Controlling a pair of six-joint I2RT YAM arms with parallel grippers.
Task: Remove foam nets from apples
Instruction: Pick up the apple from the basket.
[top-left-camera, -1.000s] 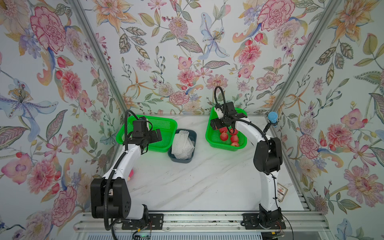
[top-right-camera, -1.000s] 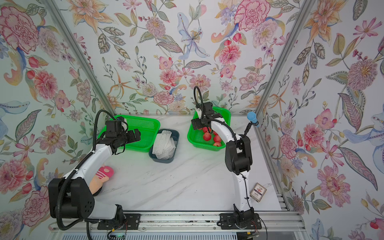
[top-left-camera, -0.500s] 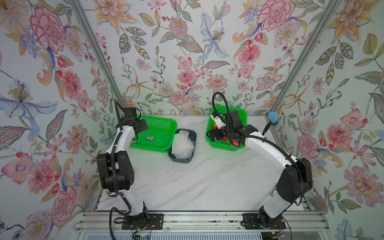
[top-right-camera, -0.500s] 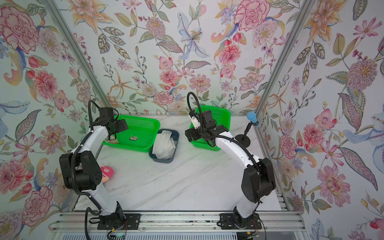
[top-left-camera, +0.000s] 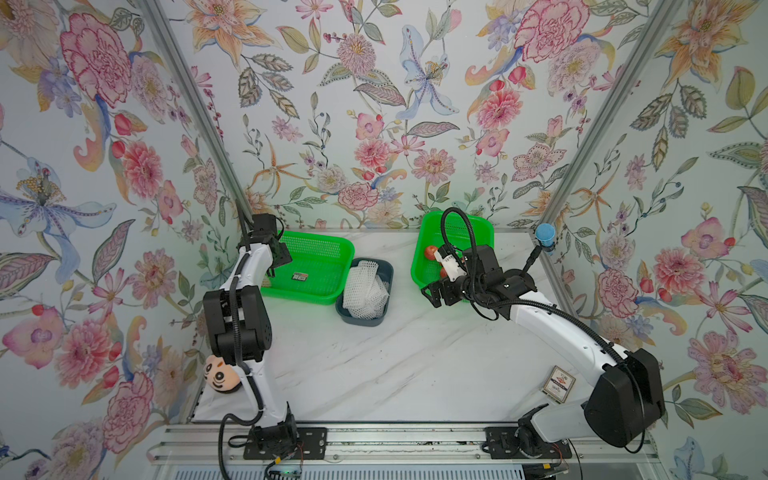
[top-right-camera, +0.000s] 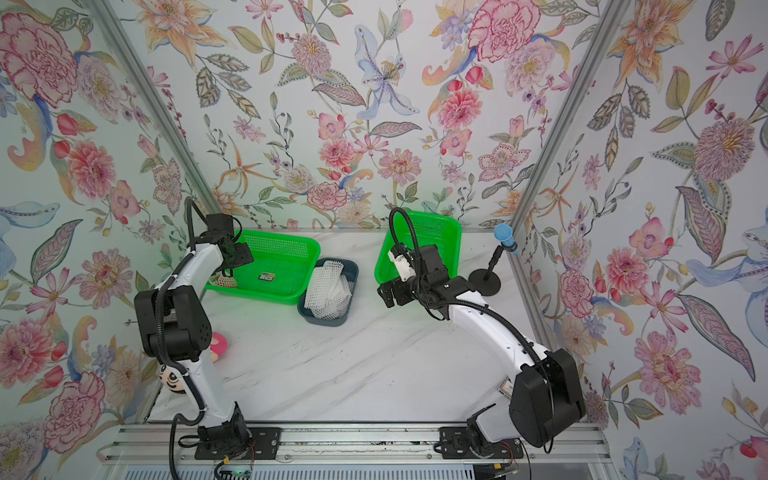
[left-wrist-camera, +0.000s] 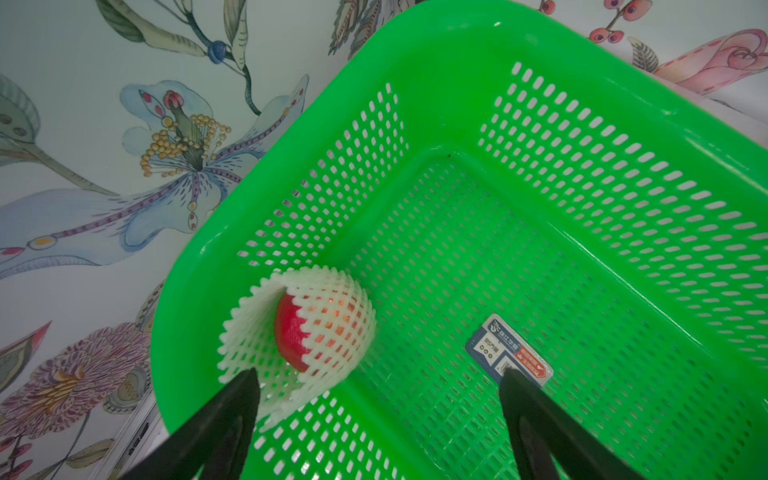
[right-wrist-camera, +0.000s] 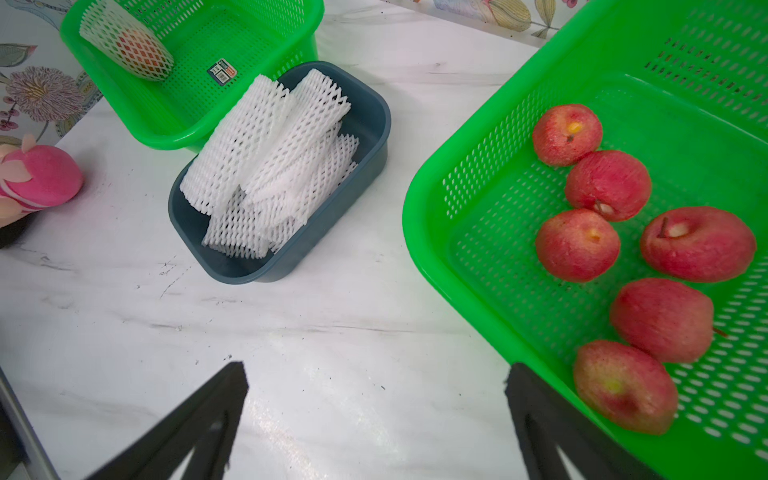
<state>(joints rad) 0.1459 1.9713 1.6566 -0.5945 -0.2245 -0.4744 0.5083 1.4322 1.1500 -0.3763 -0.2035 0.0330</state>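
Observation:
One apple (left-wrist-camera: 291, 332) lies in a white foam net (left-wrist-camera: 332, 299) at the left end of the left green basket (left-wrist-camera: 582, 124); it also shows as the netted apple (top-right-camera: 226, 282) in a top view. My left gripper (left-wrist-camera: 378, 382) hangs open just above it, one finger (left-wrist-camera: 237, 399) beside the net's open end. Several bare apples (right-wrist-camera: 577, 245) lie in the right green basket (right-wrist-camera: 449, 266). My right gripper (right-wrist-camera: 376, 374) stands open and empty over the table, by that basket's near corner. Several empty foam nets (right-wrist-camera: 266, 166) fill the grey-blue bin (right-wrist-camera: 365, 120).
A printed label (left-wrist-camera: 509, 353) lies on the left basket's floor. A pink plush toy (right-wrist-camera: 37, 178) lies by the left arm's base. A small packet (top-left-camera: 558, 384) and a blue-topped stand (top-left-camera: 544, 237) are at the right. Floral walls close in on three sides.
The left arm has swung to the left basket's left end, over the netted apple. The right gripper has drawn back out of the right basket to over the table.

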